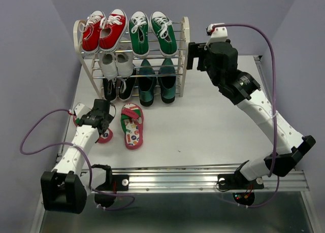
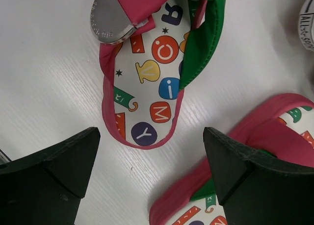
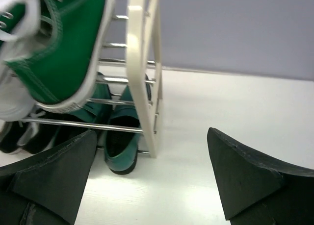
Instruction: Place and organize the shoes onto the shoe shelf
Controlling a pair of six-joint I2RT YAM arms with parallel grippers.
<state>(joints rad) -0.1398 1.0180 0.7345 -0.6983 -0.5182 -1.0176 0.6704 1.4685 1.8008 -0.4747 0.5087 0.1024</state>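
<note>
The shoe shelf (image 1: pixel 184 35) stands at the back left. Green canvas sneakers (image 1: pixel 152 34) sit on its top tier at the right, and dark green loafers (image 1: pixel 156 80) sit lower right. Two pink-edged flip-flops lie on the table in front: one (image 1: pixel 132 125) in the open, the other (image 1: pixel 105 137) mostly under my left gripper (image 1: pixel 101 122). That gripper is open and empty; the left wrist view shows one flip-flop (image 2: pixel 147 87) ahead and the other (image 2: pixel 274 137) under the right finger. My right gripper (image 1: pixel 195 55) is open and empty beside the shelf's right frame (image 3: pixel 142 63), near a green sneaker (image 3: pixel 59 53) and a loafer (image 3: pixel 120 137).
Red sneakers (image 1: pixel 104 30) fill the top tier's left half. White sneakers (image 1: pixel 116 63) sit on the middle tier at the left, with dark shoes (image 1: pixel 118 88) below them. A metal rail (image 1: pixel 203 179) runs along the table's near edge.
</note>
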